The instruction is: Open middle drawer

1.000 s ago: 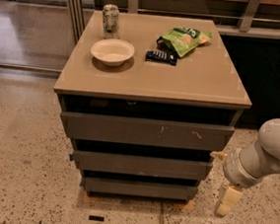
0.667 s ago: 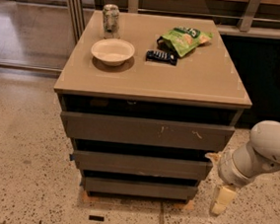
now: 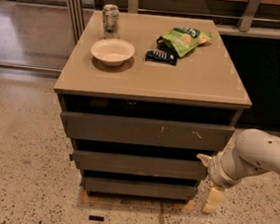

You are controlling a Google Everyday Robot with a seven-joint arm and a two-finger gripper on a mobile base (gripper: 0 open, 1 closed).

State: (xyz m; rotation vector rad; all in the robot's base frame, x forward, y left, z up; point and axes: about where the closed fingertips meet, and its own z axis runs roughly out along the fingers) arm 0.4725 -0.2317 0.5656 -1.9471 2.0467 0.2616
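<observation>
Now: robot gripper at the right end of a cabinet's middle drawer

Seen from above and in front, a low cabinet [image 3: 152,83] with a tan top stands on a speckled floor [image 3: 20,172]. Down the cabinet's face run three dark grey, handleless drawer fronts, stacked, with a dark gap above each.

The top drawer [image 3: 145,131] carries pale scratch marks right of its centre. The middle drawer [image 3: 140,164], the second front down, is plain and unmarked. Only its front shows, and it looks pushed in. The lowest drawer [image 3: 140,188] sits near the floor.

At the cabinet's lower right, a pale, rounded robot arm [image 3: 260,153] reaches in from the right edge of the view. Its gripper [image 3: 208,180] hangs just beside the right end of the middle drawer. The two pale fingers [image 3: 213,200] are spread apart with nothing between them. One points toward the drawer front's upper right corner, and whether it touches cannot be told. The other points down at the floor beside the cabinet's lower right corner.

On the cabinet top, a shallow cream bowl [image 3: 112,51] sits toward the left. A drink can [image 3: 110,18] stands upright behind the bowl, near the back left corner. A green snack bag [image 3: 184,39] lies toward the back right, and a small dark packet [image 3: 161,57] lies just in front of it.
</observation>
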